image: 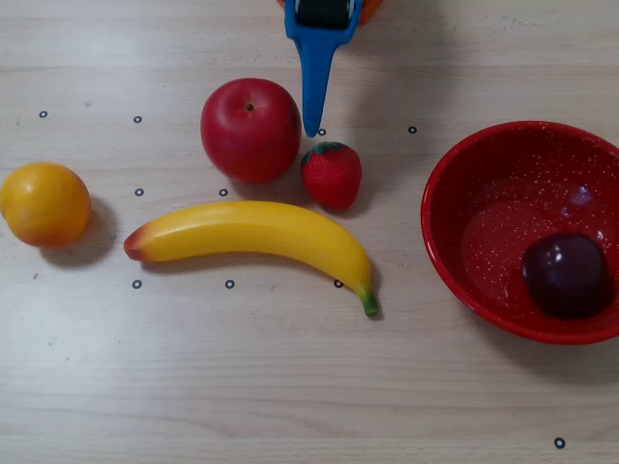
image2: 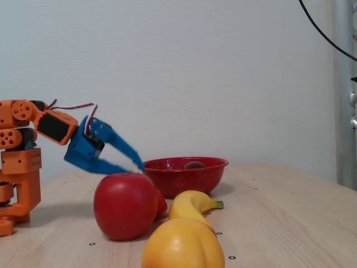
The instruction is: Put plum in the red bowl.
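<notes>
The dark purple plum (image: 566, 274) lies inside the red bowl (image: 432, 224) at the right of the overhead view, near the bowl's right side. In the fixed view only the top of the plum (image2: 194, 165) peeks over the rim of the red bowl (image2: 184, 178). My blue gripper (image: 311, 128) reaches in from the top edge and points at the gap between apple and strawberry, well left of the bowl. In the fixed view the gripper (image2: 139, 168) hangs low behind the apple. Its fingertips meet and it holds nothing.
A red apple (image: 250, 130), a strawberry (image: 332, 175), a banana (image: 251, 232) and an orange (image: 44, 204) lie left of the bowl. The orange arm base (image2: 19, 178) stands at the left of the fixed view. Small black ring marks dot the wooden table.
</notes>
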